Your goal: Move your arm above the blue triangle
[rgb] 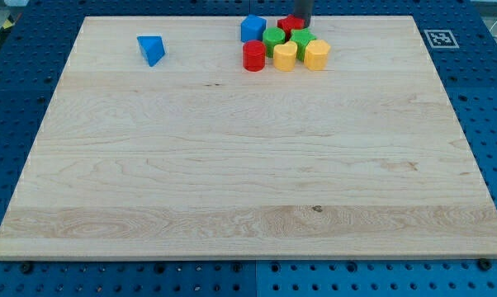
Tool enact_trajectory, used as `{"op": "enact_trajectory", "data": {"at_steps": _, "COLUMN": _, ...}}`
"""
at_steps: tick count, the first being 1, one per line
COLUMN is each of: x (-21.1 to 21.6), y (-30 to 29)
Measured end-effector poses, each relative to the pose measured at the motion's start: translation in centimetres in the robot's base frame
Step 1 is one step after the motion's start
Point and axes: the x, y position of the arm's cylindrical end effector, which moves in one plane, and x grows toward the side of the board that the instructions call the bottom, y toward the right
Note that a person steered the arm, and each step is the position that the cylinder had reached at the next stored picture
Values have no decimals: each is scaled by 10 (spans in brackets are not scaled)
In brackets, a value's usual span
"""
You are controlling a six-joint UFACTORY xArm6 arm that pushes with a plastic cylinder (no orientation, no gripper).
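Observation:
The blue triangle (151,49) lies alone near the view's top left of the wooden board (232,165). My dark rod comes in at the view's top edge, and my tip (302,26) sits at the top right of a cluster of blocks, touching or just behind a red block (290,24). The tip is far to the right of the blue triangle.
The cluster near the view's top centre holds a blue cube (253,29), a green block (273,39), a second green block (303,41), a red cylinder (253,56), a yellow block (285,56) and a yellow block (317,54). A marker tag (439,38) lies at the top right.

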Motion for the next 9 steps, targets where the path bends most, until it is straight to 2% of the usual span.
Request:
{"op": "enact_trajectory", "data": {"at_steps": 3, "x": -20, "y": -29}}
{"op": "enact_trajectory", "data": {"at_steps": 8, "x": -18, "y": -160}}
{"op": "enact_trajectory", "data": {"at_steps": 9, "x": -5, "y": -193}}
